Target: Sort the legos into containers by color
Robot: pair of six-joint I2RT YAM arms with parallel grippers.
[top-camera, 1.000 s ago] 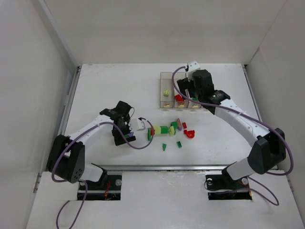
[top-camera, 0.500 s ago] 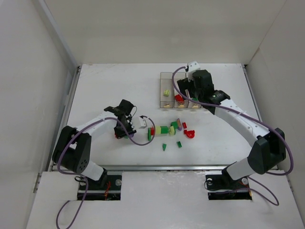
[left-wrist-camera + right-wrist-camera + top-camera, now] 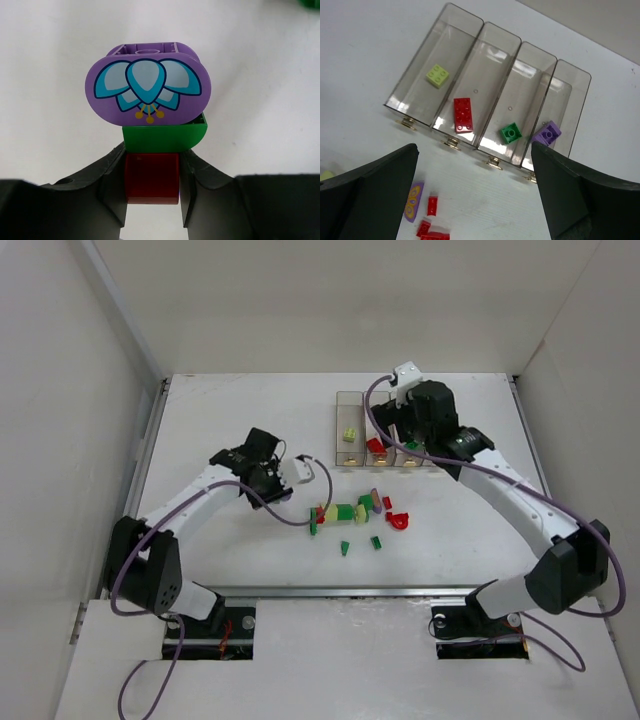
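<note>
My left gripper [image 3: 152,165] is shut on the red bottom brick of a small clump of legos [image 3: 150,135]. A green brick and a purple piece printed with a blue flower [image 3: 147,90] are stacked on that brick. In the top view the left gripper [image 3: 272,480] is left of the loose legos [image 3: 345,512], and the clump is hidden there. The four clear containers [image 3: 417,55] hold a yellow-green brick [image 3: 437,75], a red brick [image 3: 463,114], a green brick [image 3: 510,133] and a purple brick [image 3: 546,133], one each. My right gripper [image 3: 474,147] hangs open and holds nothing above the containers' near ends [image 3: 349,405].
A purple piece with a yellow print [image 3: 412,201] and small red bricks [image 3: 432,205] lie just in front of the bins. Two small green bricks [image 3: 344,548] [image 3: 376,542] sit nearer the arms. White walls enclose the table on three sides.
My left gripper has shut on the clump and moved toward the back of the table. The right arm has risen slightly over the bins.
</note>
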